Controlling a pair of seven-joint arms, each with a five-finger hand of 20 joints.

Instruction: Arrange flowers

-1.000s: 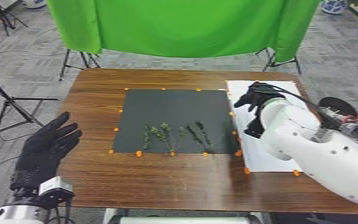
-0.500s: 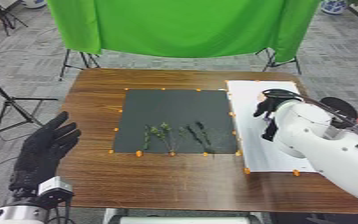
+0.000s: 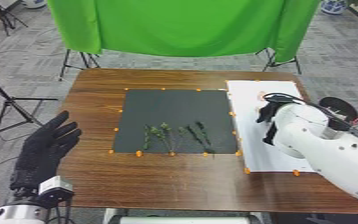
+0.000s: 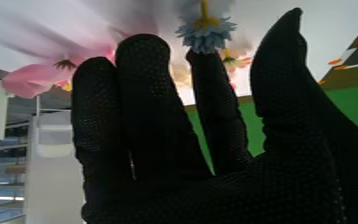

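My left hand (image 3: 47, 145) at the left edge of the surface (image 3: 171, 185), fingers relaxed open; then about five green sprigs (image 3: 165, 127), exact count unclear, on one dark mat (image 3: 162, 107). Over one white sheet (image 3: 264, 159), my right hand (image 4: 211, 200), fingers bent, part open, near one blue flower (image 4: 206, 35) and at least one pink bloom (image 4: 33, 80); closing off-centre could crush petals or miss the stem.
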